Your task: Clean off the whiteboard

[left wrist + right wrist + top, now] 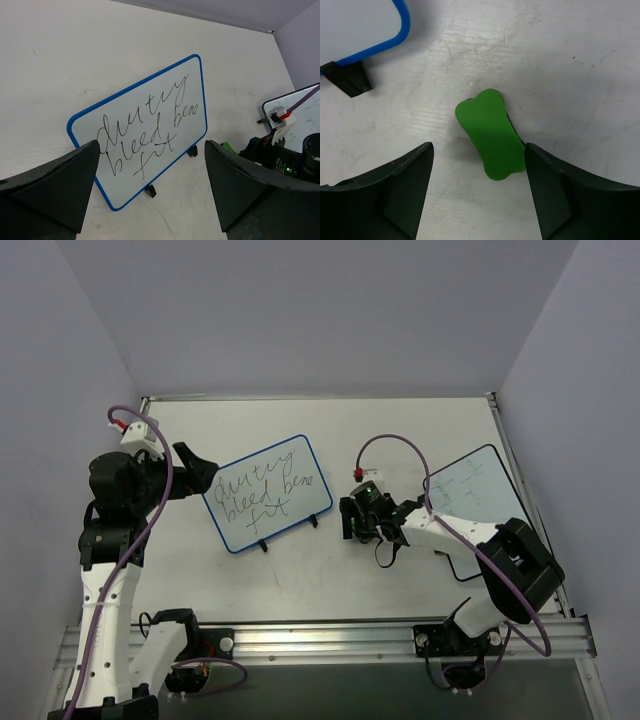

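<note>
Two grippers, both spread wide. The right gripper (478,145) hangs over a green eraser (491,136) on the table (330,585). The left gripper (199,468) faces the whiteboard (267,492), standing mid-table between them, scribbles showing.

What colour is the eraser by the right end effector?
The eraser is green; right wrist view shows it best.

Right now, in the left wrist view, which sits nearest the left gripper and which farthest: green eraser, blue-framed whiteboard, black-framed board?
1. Blue-framed whiteboard: directly ahead of the left gripper.
2. Green eraser: farther right, past the whiteboard's edge.
3. Black-framed board: far right, beyond the eraser.
</note>
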